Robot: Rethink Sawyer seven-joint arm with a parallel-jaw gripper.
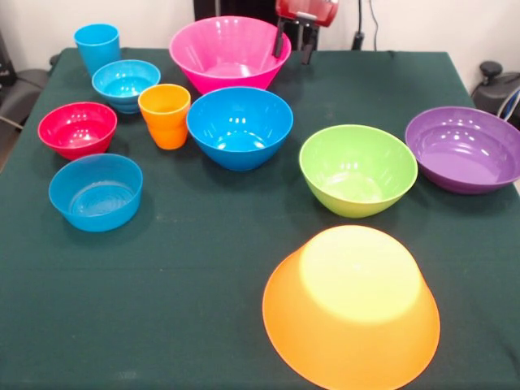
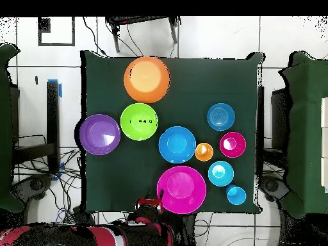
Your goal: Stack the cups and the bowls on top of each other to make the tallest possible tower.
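The front view is showing the claw (image 1: 293,42) hanging at the far edge of the surface (image 1: 179,276), at the pink bowl's (image 1: 230,52) rim; its two dark fingers (image 1: 279,38) are standing apart with the rim between them. The overhead view is showing the arm's red and black body there (image 2: 148,206).

The orange bowl (image 1: 351,307) is lying upside down, base pointing up, alone at the near side. The green bowl (image 1: 357,169), purple bowl (image 1: 465,148), big blue bowl (image 1: 240,127) and pink bowl are sitting mouth-up, all separate. The orange cup (image 1: 165,115) is standing upright just beside the big blue bowl, and the blue cup (image 1: 97,47) is standing upright at the far corner. The red bowl (image 1: 77,128) and two small blue bowls (image 1: 96,192) (image 1: 125,84) are resting mouth-up nearby.
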